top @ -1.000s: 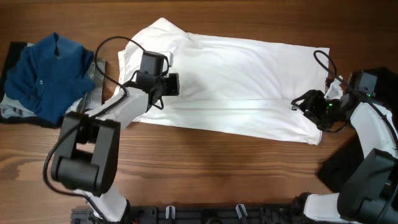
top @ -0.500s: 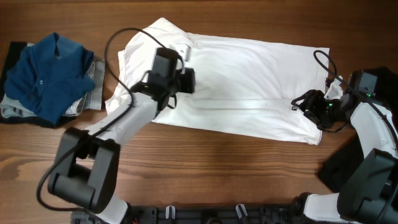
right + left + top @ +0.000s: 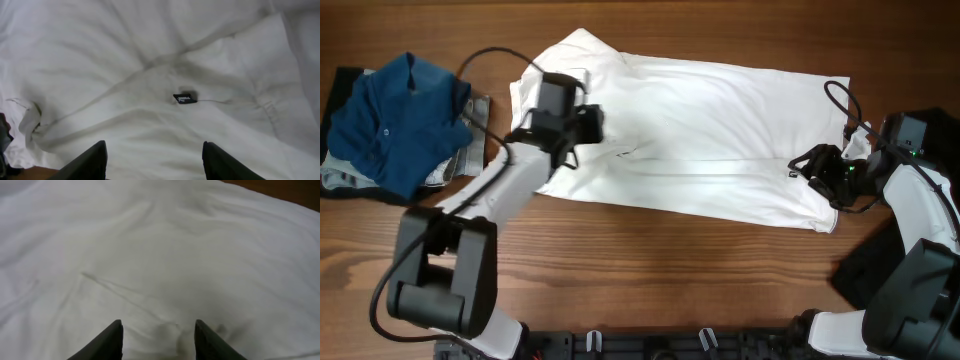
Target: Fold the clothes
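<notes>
1. The left end effector (image 3: 157, 341) is released: in the left wrist view its two dark fingers (image 3: 107, 341) stand apart with nothing pinched between them.
2. Directly under and ahead of this end effector lies the white shirt (image 3: 720, 130), rumpled, with a shallow crease running across the cloth just in front of the fingertips.
3. From overhead, the left end effector sits over the collar end of the shirt. The bulk of the garment stretches away from it toward the other arm.
4. The right end effector (image 3: 155, 165) is also released: its fingers are spread wide over the shirt and no fabric is clamped between them.
5. Just ahead of the right end effector, roughly centred between its fingers, a small dark label (image 3: 184, 97) lies on the cloth, with a thin thread trailing from it. Folds and a seam cross the fabric beyond it.
6. From overhead, the right end effector is at the hem end of the shirt, near its lower corner.
7. The shirt lies spread lengthwise on the wooden tabletop (image 3: 650, 260), between the two end effectors, with both of them above it.
8. A crumpled blue garment (image 3: 405, 120) rests on a small pile of cloth, well apart from the left end effector on the side away from the shirt.
9. A black cloth (image 3: 855, 275) shows partly behind the right arm, near the tabletop's edge. No print can be made out on it.
</notes>
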`<state>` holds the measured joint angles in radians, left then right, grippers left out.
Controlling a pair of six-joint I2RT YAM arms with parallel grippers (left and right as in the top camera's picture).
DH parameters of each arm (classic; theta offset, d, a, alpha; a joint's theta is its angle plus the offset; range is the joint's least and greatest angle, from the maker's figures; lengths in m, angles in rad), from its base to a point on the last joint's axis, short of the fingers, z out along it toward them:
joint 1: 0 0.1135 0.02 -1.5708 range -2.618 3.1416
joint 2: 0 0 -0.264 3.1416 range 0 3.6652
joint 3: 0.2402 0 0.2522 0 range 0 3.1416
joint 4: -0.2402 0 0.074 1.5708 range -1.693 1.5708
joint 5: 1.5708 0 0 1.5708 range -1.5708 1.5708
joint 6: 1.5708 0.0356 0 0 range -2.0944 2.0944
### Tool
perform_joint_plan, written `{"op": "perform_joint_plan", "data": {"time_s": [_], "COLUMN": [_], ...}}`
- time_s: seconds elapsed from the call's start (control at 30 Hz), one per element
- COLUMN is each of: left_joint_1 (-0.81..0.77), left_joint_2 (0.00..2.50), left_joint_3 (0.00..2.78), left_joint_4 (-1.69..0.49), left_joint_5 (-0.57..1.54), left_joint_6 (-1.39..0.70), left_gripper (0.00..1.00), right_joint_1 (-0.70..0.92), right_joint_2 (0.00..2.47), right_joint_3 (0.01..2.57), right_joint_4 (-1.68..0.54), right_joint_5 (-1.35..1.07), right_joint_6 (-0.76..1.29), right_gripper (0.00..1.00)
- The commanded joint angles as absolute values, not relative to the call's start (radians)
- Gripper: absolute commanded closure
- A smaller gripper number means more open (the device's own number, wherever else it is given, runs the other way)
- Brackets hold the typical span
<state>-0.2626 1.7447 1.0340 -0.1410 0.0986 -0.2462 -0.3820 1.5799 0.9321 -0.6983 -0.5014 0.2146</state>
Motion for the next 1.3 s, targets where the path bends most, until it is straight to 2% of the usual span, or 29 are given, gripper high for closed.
{"op": "perform_joint_plan", "data": {"time_s": [0.0,0.1,0.33,0.47,0.8,1.0,1.13,1.27], "left_joint_1": [-0.212,-0.2,-0.197,-0.189,-0.141,-0.138,-0.138,-0.136], "left_joint_2": [1.779,1.827,1.915,1.926,1.937,1.983,1.986,1.982], "left_joint_3": [1.044,1.044,1.044,1.044,1.044,1.044,1.044,1.044], "left_joint_4": [-0.193,-0.194,-0.1,-0.072,-0.055,-0.059,-0.063,-0.063], "left_joint_5": [0.148,0.137,0.009,-0.036,-0.002,0.125,0.142,0.141], "left_joint_6": [-0.239,-0.216,-0.21,-0.21,-0.21,-0.21,-0.21,-0.21], "left_gripper": [0.52,0.49,0.55,0.51,0.54,0.64,0.8,0.8], "right_joint_1": [-0.377,-0.377,-0.377,-0.377,-0.377,-0.377,-0.377,-0.377], "right_joint_2": [1.561,1.561,1.561,1.561,1.561,1.561,1.561,1.561], "right_joint_3": [0.947,0.947,0.947,0.947,0.947,0.947,0.947,0.947], "right_joint_4": [-0.695,-0.695,-0.7,-0.7,-0.7,-0.7,-0.701,-0.701], "right_joint_5": [-0.517,-0.517,-0.517,-0.517,-0.517,-0.517,-0.517,-0.517], "right_joint_6": [0.212,0.213,0.213,0.212,0.213,0.213,0.212,0.212], "right_gripper": [0.39,0.39,0.38,0.38,0.38,0.38,0.38,0.38]}}
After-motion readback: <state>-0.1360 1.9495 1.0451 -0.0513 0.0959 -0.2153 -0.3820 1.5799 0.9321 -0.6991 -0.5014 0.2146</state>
